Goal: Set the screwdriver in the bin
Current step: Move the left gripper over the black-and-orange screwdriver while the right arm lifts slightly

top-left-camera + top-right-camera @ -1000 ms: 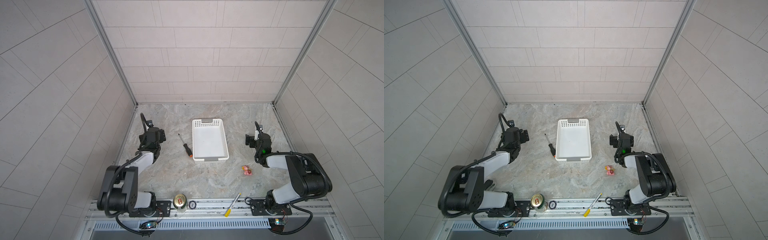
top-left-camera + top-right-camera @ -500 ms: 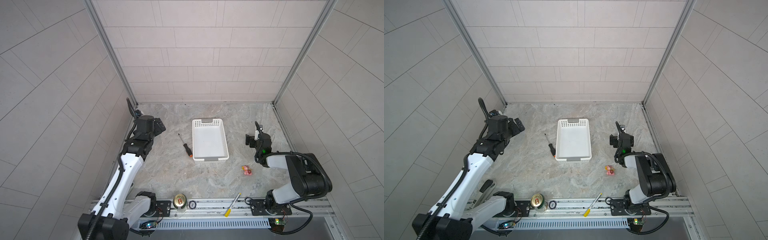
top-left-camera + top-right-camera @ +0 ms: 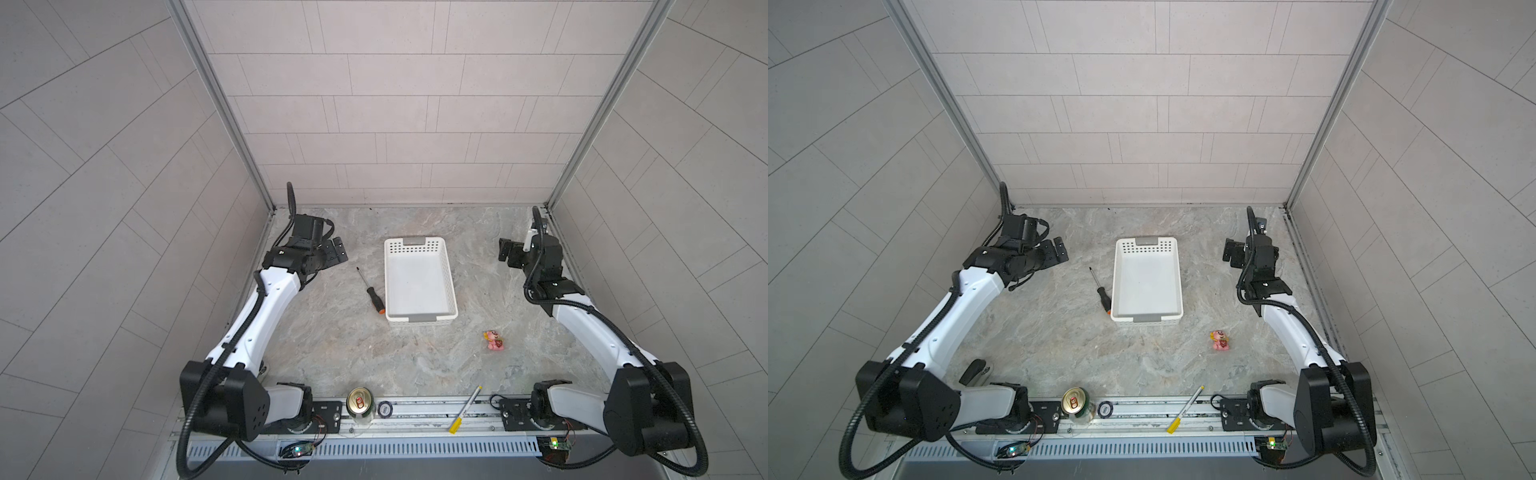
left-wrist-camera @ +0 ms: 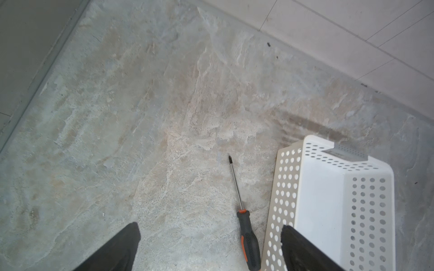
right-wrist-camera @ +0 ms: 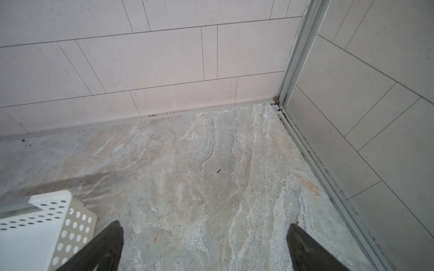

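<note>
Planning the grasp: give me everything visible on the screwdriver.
The screwdriver is slim, with a black handle, an orange butt and collar, and a thin metal shaft ending in a dark cross tip. It lies flat on the stone tabletop, just left of the bin, at a clear slant to its long wall, butt close to the near corner; contact unclear. Tip points to the back wall. Nothing grips it.

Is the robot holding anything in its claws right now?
No. The left gripper and right gripper are both open and empty. The screwdriver lies on the table beside the bin.
</note>
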